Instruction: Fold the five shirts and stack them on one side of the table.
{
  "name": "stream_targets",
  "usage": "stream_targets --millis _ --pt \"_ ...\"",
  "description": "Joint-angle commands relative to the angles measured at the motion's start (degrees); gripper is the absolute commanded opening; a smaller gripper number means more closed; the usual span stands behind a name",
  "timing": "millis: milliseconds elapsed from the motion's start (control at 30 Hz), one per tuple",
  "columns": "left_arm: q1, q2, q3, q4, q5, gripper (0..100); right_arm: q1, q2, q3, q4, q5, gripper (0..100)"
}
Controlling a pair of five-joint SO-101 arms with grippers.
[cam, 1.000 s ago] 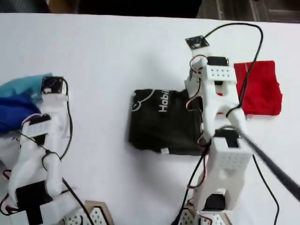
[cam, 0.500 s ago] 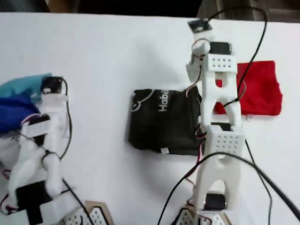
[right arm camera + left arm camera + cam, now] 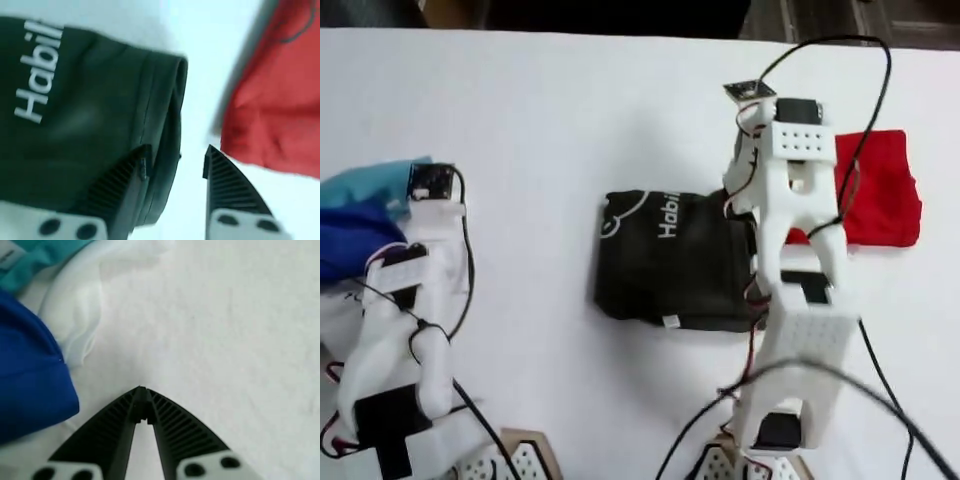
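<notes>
Right wrist view has the right gripper [image 3: 175, 161] spread open astride the folded edge of the black shirt [image 3: 75, 130]: one finger above cloth, the other above bare table [image 3: 207, 55], with the red shirt [image 3: 280, 110] just beyond.

White plastic left arm [image 3: 395, 320] with black servo blocks: base at the near left edge, bent at the elbow, reaching a short way toward the far side, wrist pitched down. Its black ribbed left gripper [image 3: 142, 407] has the jaws closed, tips meeting in a point. White plastic right arm [image 3: 800, 330]: base at the near edge right of centre, stretched further toward the far side, black cables looped over it, wrist pitched down at the far end; its black ribbed right gripper [image 3: 175, 161] has the jaws parted, clear gap between the tips.
</notes>
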Motion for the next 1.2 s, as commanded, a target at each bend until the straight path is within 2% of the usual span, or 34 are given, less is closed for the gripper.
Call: stream_targets --millis 0,267,567,700,1000,1167 --pt "0.6 0.1 -0.1 -0.9 0.6 3 0.7 -14.3 11.5 0.3 -0.1 19.0" --pt "0.6 0.1 0.0 -0.9 0.7 3 0.7 -17.2 30.3 -10.9 -0.1 28.6" --pt "0.6 0.1 0.0 -0.9 0.7 3 -0.2 -10.9 32.6 -17.5 -0.5 28.7" --pt "0.6 0.1 0.0 -0.9 0.7 3 -2.9 -10.7 30.7 -15.6 -0.6 28.7" --pt "0.6 0.1 0.0 -0.9 0.7 3 -2.7 -18.3 23.0 -6.9 -0.6 28.7" --pt "0.6 0.1 0.0 -0.9 0.7 3 -3.4 -20.6 23.2 -6.7 -3.0 28.7"
